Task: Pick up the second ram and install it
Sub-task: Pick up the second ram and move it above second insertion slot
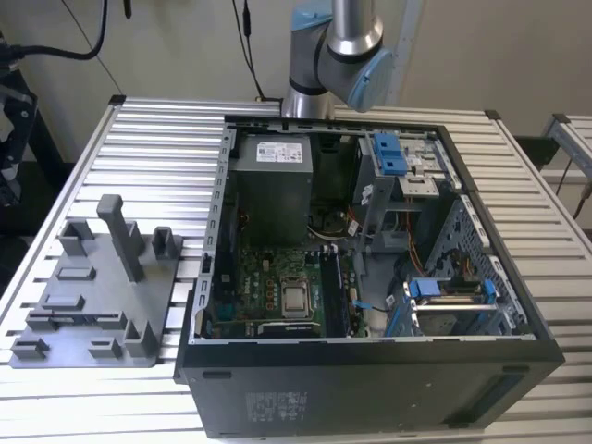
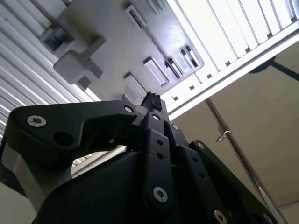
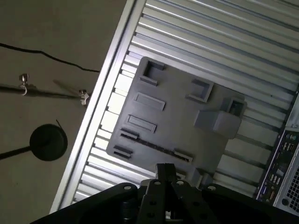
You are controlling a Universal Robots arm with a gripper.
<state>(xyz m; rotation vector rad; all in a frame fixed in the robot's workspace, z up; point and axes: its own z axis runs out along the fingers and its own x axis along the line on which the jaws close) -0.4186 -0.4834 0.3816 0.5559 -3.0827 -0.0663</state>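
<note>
Your hand (image 3: 163, 169) hangs closed and empty above the grey fixture plate (image 3: 173, 107) on the worktop (image 3: 210, 37). The second ram (image 3: 156, 146) seems to stand edge-up in the plate's slot, likely for pinching from above.

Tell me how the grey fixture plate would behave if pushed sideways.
The grey fixture plate lies flat and broad, so it would probably slide rather than tip. It looks like rigid plastic, likely light. Its tall post might catch a sideways knock.
</note>
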